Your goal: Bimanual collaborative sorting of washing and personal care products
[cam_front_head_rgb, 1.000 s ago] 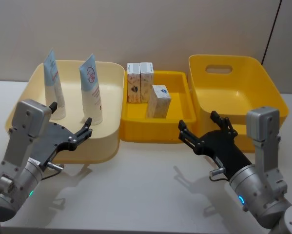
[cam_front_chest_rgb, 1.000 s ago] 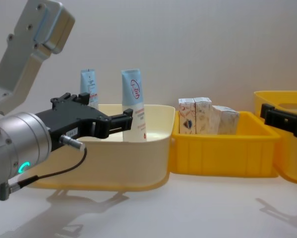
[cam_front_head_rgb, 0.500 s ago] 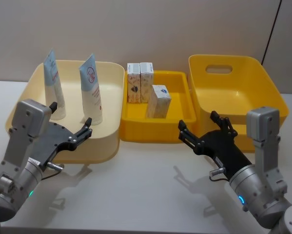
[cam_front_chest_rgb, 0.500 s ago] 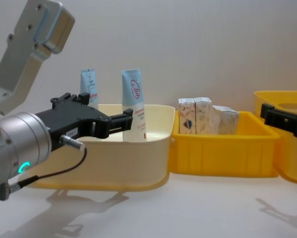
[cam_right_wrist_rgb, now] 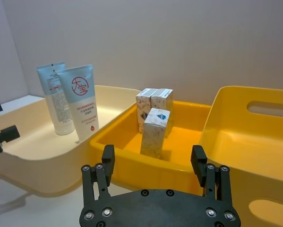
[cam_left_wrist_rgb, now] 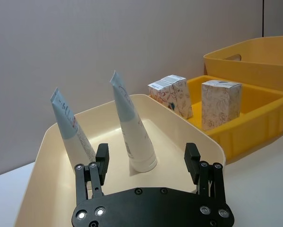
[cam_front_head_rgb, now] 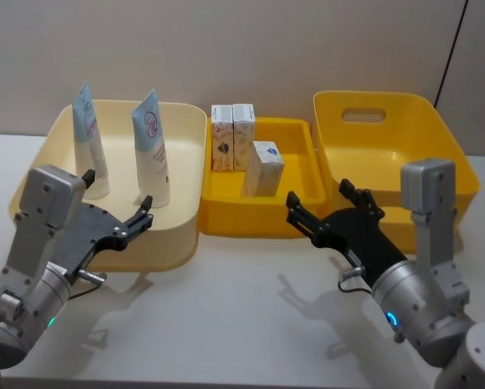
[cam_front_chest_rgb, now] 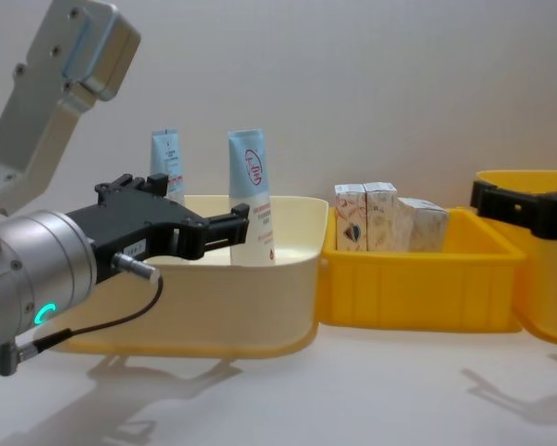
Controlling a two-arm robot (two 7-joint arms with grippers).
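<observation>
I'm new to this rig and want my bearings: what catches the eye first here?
Two slim light-blue plastic tubes stand upright in the cream plastic bin on the left, and three small pale patterned cartons sit in the shallow yellow tray at the middle. The black left gripper and right gripper hover open at the bins' near edges, and a deep yellow bin stands at the right.

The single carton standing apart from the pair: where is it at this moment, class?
In the head view the single carton stands in the middle yellow tray, just right of and nearer the robot than the paired cartons.
</observation>
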